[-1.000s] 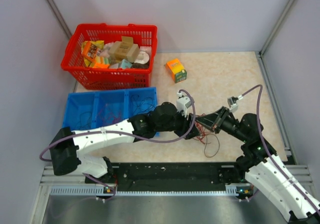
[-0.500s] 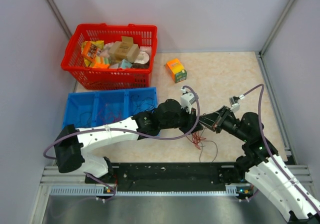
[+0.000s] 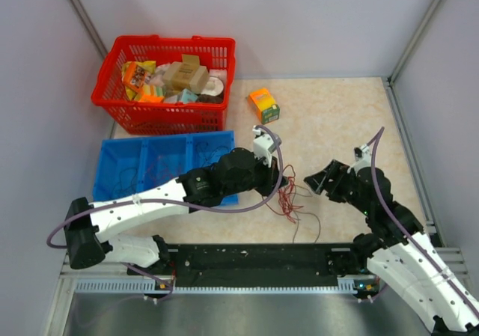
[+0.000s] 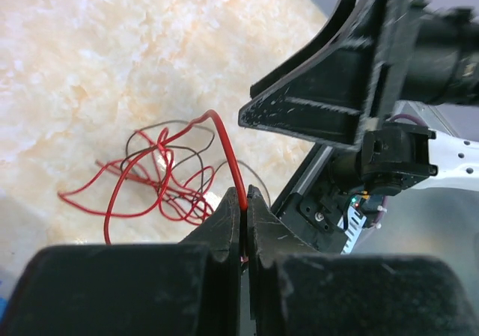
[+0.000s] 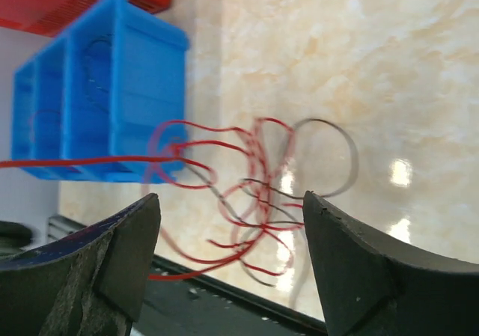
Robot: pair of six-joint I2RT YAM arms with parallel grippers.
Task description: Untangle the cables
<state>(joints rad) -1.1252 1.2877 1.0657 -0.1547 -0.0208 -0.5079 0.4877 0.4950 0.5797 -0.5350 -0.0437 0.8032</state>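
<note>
Left wrist view: we note left gripper (image 4: 243, 201) now clamped on one red strand of thin red-and-dark cables (image 3: 290, 201) mid-table, right gripper (image 5: 224, 265) newly spread wide, freeing the bunch for separating.

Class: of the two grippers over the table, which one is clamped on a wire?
The left gripper: its jaws are pinched shut on a red wire from the cables. The right gripper stands wide open, holding nothing.

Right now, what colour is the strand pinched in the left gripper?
Red. The strand rises from between the shut fingers of the left gripper; the left wrist view shows it best.
</note>
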